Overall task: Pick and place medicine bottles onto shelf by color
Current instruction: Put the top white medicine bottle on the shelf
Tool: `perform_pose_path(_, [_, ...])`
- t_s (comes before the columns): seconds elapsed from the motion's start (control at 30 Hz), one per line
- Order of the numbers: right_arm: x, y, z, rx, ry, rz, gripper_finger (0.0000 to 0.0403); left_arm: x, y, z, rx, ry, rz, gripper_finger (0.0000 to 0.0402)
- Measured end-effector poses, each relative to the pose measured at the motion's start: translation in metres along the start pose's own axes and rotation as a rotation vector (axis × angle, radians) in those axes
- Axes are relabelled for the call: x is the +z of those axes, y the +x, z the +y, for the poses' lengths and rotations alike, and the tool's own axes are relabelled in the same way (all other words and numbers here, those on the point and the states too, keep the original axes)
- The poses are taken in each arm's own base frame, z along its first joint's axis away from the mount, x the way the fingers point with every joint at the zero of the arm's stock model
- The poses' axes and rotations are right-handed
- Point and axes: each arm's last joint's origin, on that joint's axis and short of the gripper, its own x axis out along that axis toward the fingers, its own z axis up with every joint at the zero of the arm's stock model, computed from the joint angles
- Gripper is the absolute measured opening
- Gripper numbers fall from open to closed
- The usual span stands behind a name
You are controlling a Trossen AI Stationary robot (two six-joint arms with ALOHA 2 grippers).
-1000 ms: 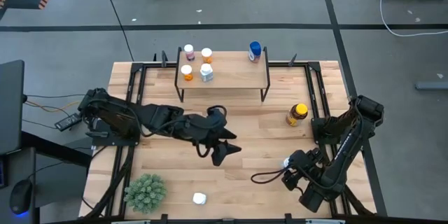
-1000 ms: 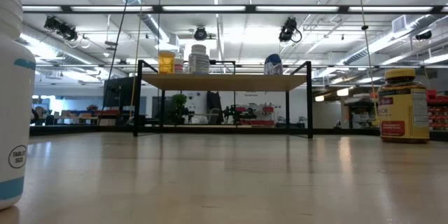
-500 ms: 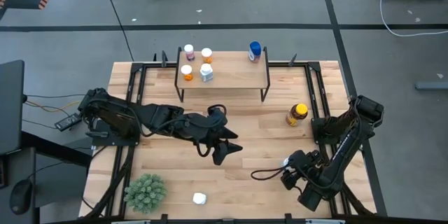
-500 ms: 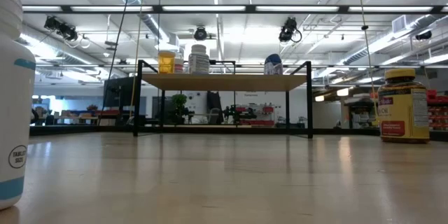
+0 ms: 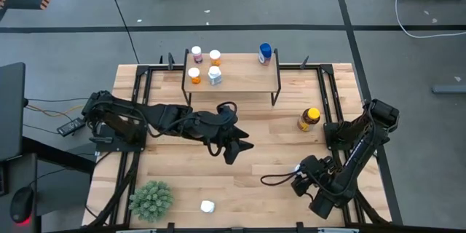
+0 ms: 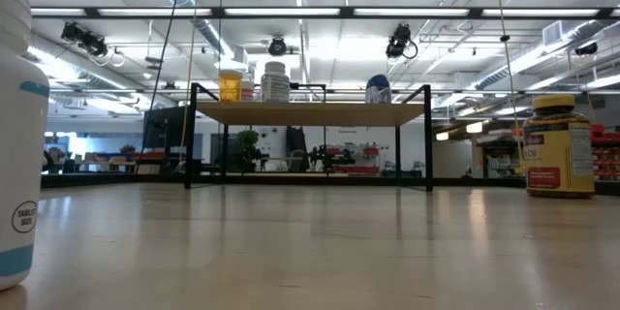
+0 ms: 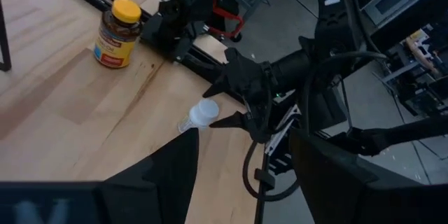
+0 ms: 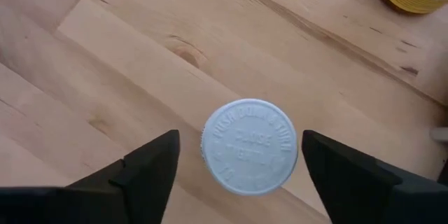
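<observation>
While the right end effector (image 8: 238,175) hangs open over the white-capped bottle (image 8: 249,146) near the table (image 5: 269,138) edge, an off-centre descent could tip it. Left end effector (image 5: 234,148) is open and empty mid-table. Five bottles sit on the shelf (image 5: 240,80); amber bottle (image 5: 309,119) waits.

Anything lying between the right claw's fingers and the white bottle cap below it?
Nothing. In the right wrist view the white cap sits in the open gap of the right claw, with only bare tabletop around it.
</observation>
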Motion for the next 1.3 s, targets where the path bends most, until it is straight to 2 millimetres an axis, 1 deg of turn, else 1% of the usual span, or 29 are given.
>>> perform_pose_path(0.3, [-0.001,0.0,0.0,0.005,0.0,0.009,0.0224,0.0,0.0,0.0,-0.001,0.01,0.001,0.0209])
perform_pose_path(0.4, [-0.001,0.0,0.001,0.005,-0.011,0.011,0.0206,0.0,0.0,0.0,0.0,0.018,0.001,0.0202])
perform_pose_path(0.5, [-0.001,0.0,0.001,0.005,-0.015,0.013,0.0205,0.0,0.0,0.0,-0.001,0.043,0.001,0.0196])
perform_pose_path(0.67, [-0.001,-0.003,0.002,0.009,-0.008,0.026,0.0221,0.0,0.0,0.0,-0.001,0.049,0.001,0.0187])
perform_pose_path(0.83, [0.002,-0.011,0.006,0.029,0.001,0.023,0.0214,0.0,0.0,0.0,-0.001,0.056,0.0,0.0183])
perform_pose_path(0.93, [0.007,-0.017,0.009,0.033,0.008,0.021,0.0212,0.0,0.0,0.0,-0.001,0.099,0.0,0.0183])
perform_pose_path(1.07, [0.02,-0.025,0.019,0.045,-0.009,0.029,0.0214,0.007,-0.007,0.005,0.017,0.13,-0.001,0.0177])
perform_pose_path(1.17, [0.039,-0.032,0.028,0.054,-0.035,0.02,0.0214,0.022,-0.025,0.014,0.038,0.136,-0.034,0.0172])
perform_pose_path(1.3, [0.073,-0.041,0.042,0.078,-0.053,-0.047,0.0215,0.046,-0.053,0.026,0.06,0.23,-0.111,0.0169])
